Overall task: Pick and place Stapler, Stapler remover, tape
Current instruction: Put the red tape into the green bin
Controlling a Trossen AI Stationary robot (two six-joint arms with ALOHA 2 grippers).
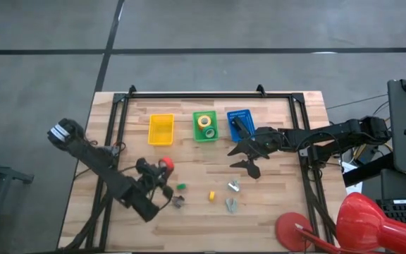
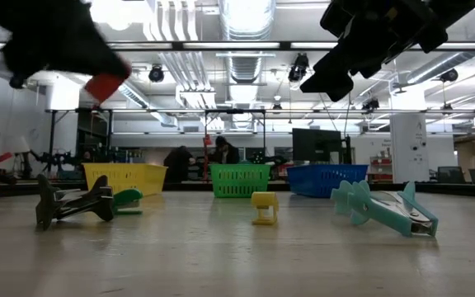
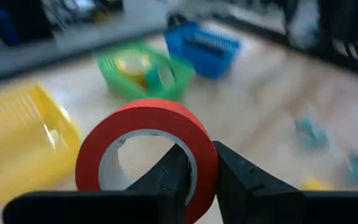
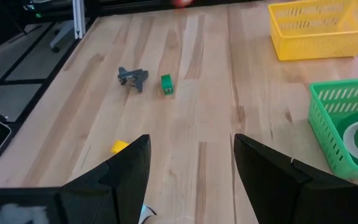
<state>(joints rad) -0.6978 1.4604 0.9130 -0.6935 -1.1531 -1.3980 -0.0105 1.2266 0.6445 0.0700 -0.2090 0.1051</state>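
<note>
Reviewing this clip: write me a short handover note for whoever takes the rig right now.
Left gripper: shut on the red tape roll, lifted above the table's front left.
Right gripper: open, empty, hovering near the blue basket.
Done: stapler lies in the blue basket; tape rolls sit in the green basket.
Left: red roll still to go to a basket; yellow basket looks empty; staple removers and small items remain on the table.

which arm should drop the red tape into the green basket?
Left. Its gripper already clamps the red ring-shaped tape roll, lifted off the table. The right gripper hangs open and empty near the blue plastic basket.
</note>
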